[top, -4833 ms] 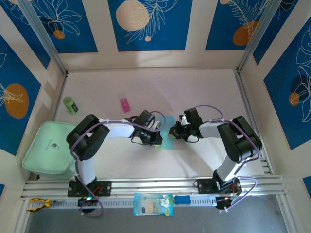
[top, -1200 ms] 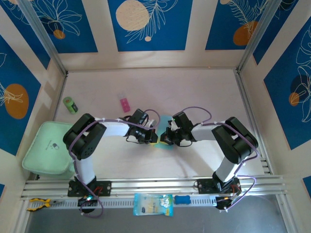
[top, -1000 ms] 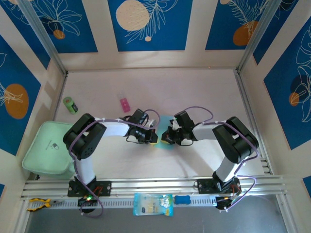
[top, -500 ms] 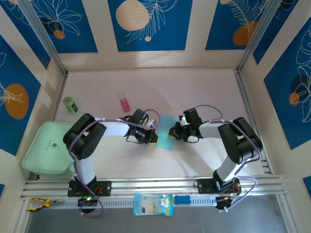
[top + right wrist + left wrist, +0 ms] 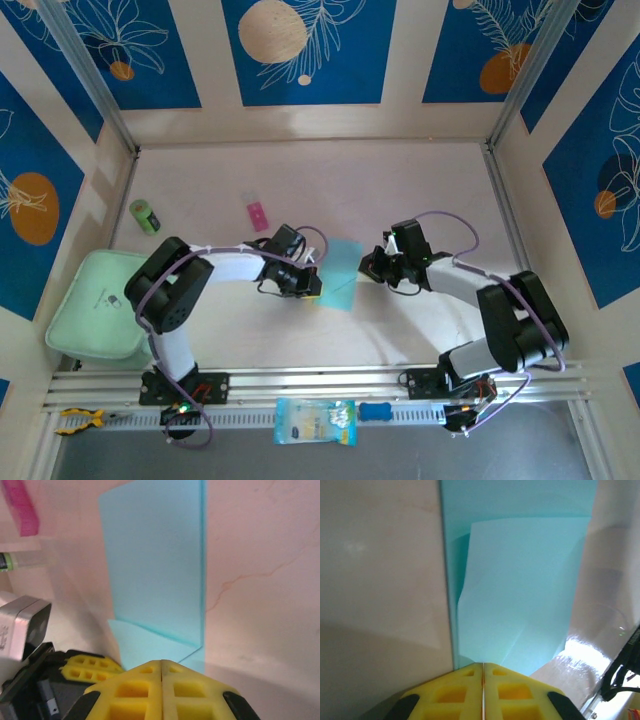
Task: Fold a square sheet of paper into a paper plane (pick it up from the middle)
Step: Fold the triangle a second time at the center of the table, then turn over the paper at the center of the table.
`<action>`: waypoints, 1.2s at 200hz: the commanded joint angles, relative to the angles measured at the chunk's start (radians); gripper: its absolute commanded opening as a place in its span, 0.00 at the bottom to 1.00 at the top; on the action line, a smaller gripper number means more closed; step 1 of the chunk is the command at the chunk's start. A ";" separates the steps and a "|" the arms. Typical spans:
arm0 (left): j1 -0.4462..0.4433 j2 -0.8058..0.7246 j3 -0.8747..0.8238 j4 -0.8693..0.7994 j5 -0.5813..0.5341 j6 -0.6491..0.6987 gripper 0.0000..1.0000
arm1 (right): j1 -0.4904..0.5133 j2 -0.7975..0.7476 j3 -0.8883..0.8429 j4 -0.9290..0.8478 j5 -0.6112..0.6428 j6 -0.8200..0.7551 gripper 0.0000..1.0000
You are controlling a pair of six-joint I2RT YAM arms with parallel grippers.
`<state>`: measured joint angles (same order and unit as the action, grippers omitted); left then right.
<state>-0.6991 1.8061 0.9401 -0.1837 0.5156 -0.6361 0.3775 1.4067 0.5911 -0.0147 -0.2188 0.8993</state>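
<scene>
Seen from above, a light blue square sheet of paper (image 5: 342,268) lies near the middle of the desk (image 5: 430,190). The left gripper (image 5: 311,285) touches its near left edge, and the right gripper (image 5: 371,266) sits just beside its right edge.

The left wrist camera adds that the left gripper is pressed together at the sheet's edge, with a paler folded layer on top. Whether it is pinching the sheet is unclear.

The right wrist camera shows the right gripper pressed together too, a small raised flap at the sheet's near end, and a pink block (image 5: 22,507) farther off.
</scene>
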 commanded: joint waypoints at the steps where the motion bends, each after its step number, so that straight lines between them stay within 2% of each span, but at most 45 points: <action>1: -0.005 -0.044 0.094 -0.138 -0.083 0.067 0.12 | 0.028 -0.060 -0.039 -0.099 0.018 0.015 0.13; 24: -0.005 -0.006 0.188 -0.183 -0.085 0.116 0.13 | 0.068 -0.105 -0.082 -0.101 0.026 0.062 0.18; 63: -0.006 0.089 0.295 -0.227 -0.053 0.177 0.13 | 0.139 -0.130 -0.097 -0.114 0.042 0.121 0.22; 77: -0.006 0.117 0.312 -0.244 -0.075 0.190 0.12 | 0.157 -0.129 -0.098 -0.112 0.044 0.141 0.24; 123: -0.006 0.185 0.306 -0.251 -0.104 0.216 0.07 | 0.194 -0.101 -0.081 -0.117 0.049 0.170 0.28; 240: -0.007 0.193 0.264 -0.246 -0.100 0.202 0.05 | 0.221 0.001 -0.017 -0.110 0.033 0.183 0.32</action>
<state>-0.6983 1.9797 1.2369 -0.3923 0.4259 -0.4423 0.5861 1.3808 0.5423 -0.1127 -0.1818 1.0748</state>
